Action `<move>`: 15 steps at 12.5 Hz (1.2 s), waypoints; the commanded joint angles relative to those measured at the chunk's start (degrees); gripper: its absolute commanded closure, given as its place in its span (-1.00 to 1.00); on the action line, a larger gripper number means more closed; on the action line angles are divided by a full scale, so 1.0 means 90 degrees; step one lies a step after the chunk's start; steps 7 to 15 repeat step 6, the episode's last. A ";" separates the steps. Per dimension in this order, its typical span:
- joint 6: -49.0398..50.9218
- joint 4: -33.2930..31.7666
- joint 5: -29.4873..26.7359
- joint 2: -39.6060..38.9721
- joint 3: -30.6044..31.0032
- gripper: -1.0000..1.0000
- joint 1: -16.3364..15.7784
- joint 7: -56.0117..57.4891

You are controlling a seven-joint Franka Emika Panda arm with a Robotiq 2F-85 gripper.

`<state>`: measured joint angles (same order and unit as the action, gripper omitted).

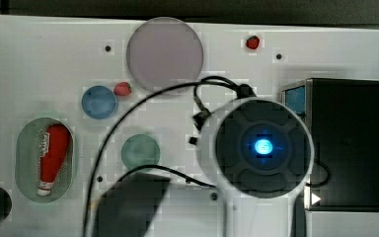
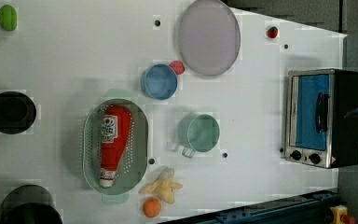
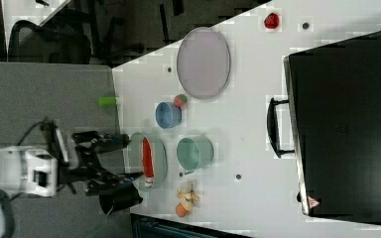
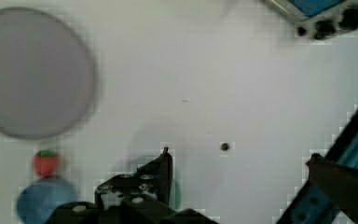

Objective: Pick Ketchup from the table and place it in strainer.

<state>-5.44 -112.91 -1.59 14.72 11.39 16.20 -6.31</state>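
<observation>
1. At the left view's left, the strainer (image 2: 142, 140) lies on the white table (image 2: 74, 51), and the Ketchup (image 2: 113, 140) lies flat inside it, lengthwise, with its white cap pointing toward the left view's bottom. The top view shows the same: the bottle lies within the basket's rim, touching the perforated bottom.
2. Just to the right of the strainer in the left view stand the blue bowl (image 2: 160, 81), with a strawberry (image 2: 177, 67) touching its rim, and the green cup (image 2: 203, 133). Near the strainer's lower end lie a banana (image 2: 164, 186) and an orange (image 2: 152, 207).
3. Further right come the pale round plate (image 2: 209, 37) and, at the far right, the toaster oven (image 2: 324, 116).
4. In the wrist view the gripper (image 4: 240, 161) hangs above bare table, well apart from the strainer, its jaws spread wide with nothing between them.
5. Judged from this, the placing looks finished: bottle in basket, released. Nothing seems left except for the arm to clear away.
</observation>
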 commanded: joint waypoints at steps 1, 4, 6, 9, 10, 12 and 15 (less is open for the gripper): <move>0.0078 0.0288 -0.0091 0.0068 0.0089 -1.00 -0.0266 -0.0223; 0.0145 0.0307 -0.0176 0.0076 0.0057 -1.00 -0.0266 -0.0083; 0.0169 0.0307 -0.0367 0.0073 0.0061 -1.00 -0.0267 -0.0048; 0.0169 0.0307 -0.0367 0.0073 0.0061 -1.00 -0.0267 -0.0048; 0.0169 0.0307 -0.0367 0.0073 0.0061 -1.00 -0.0267 -0.0048; 0.0169 0.0307 -0.0367 0.0073 0.0061 -1.00 -0.0267 -0.0048; 0.0169 0.0307 -0.0367 0.0073 0.0061 -1.00 -0.0267 -0.0048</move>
